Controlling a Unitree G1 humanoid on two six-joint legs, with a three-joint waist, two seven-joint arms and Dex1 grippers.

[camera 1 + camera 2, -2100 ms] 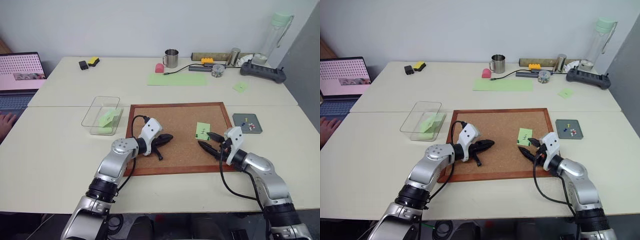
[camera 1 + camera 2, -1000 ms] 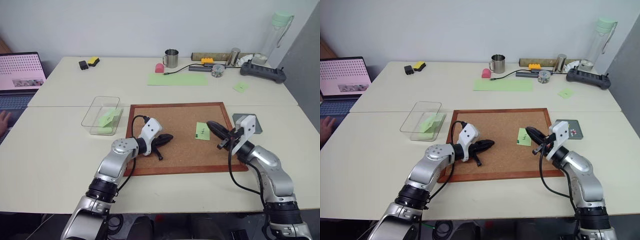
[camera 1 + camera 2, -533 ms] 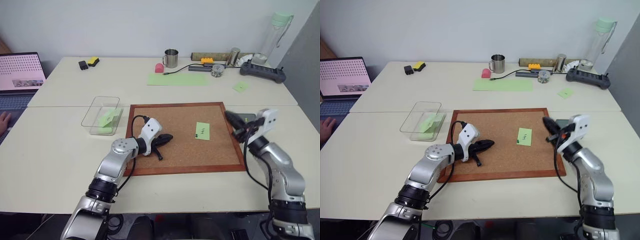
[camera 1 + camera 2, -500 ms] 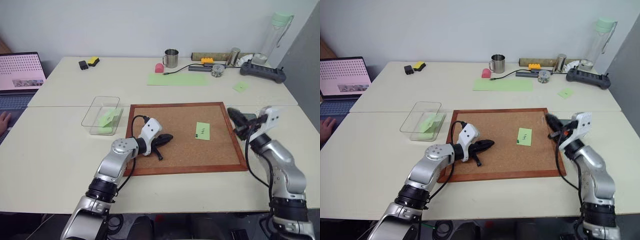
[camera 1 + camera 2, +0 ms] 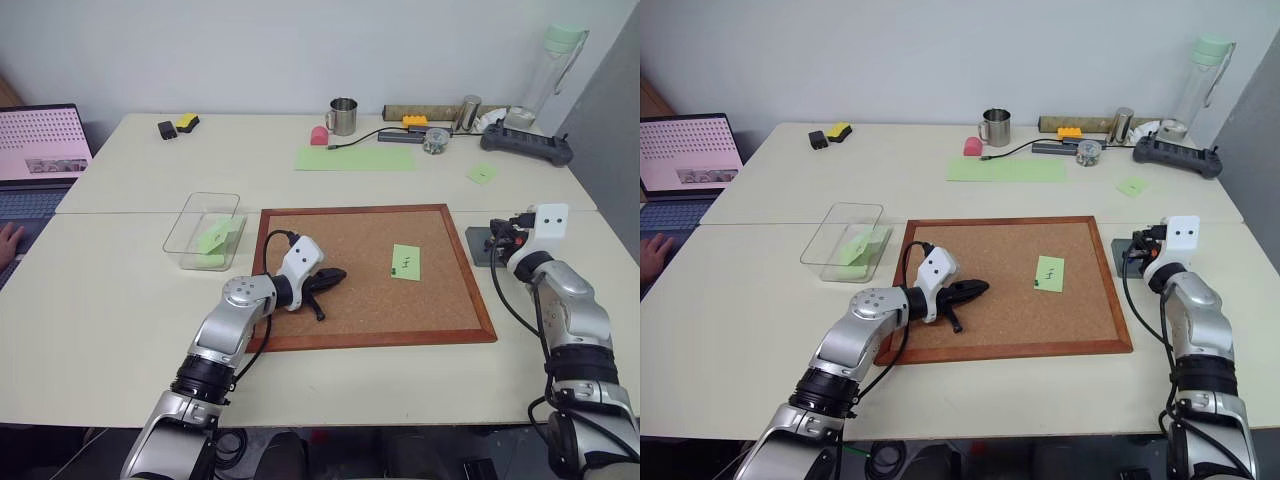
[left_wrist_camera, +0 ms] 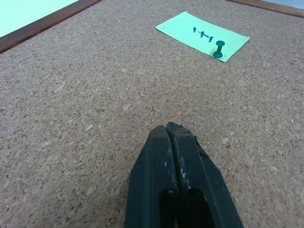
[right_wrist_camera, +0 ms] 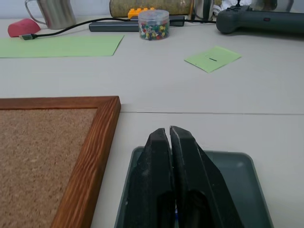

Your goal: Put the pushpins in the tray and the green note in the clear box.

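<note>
The green note [image 5: 406, 262] lies on the corkboard [image 5: 370, 305], right of centre, held down by a green pushpin [image 6: 219, 49] at one edge. My left gripper [image 5: 335, 277] rests shut on the cork to the note's left, its closed fingertips [image 6: 166, 130] pointing at the note, with nothing in them. Just past the board's right frame, my right gripper [image 7: 165, 132] is shut and hovers low over the dark grey tray [image 7: 240, 168]. It covers most of the tray [image 5: 473, 243], so I cannot tell what lies inside or whether a pin is pinched. The clear box [image 5: 190, 215] sits left of the board with green paper inside.
At the back of the table stand a jar of coloured pins [image 7: 154, 23], a long pale green strip [image 5: 355, 158], a second small green note [image 5: 481, 173], a metal mug [image 5: 342, 116], a black controller [image 5: 525, 145] and a bottle [image 5: 555, 60]. A laptop [image 5: 40, 140] and a person's hand [image 5: 10, 240] are at far left.
My right gripper, now shut, has left the cork beside the note and swung right, past the board's frame, to above the tray. The left arm has stayed put.
</note>
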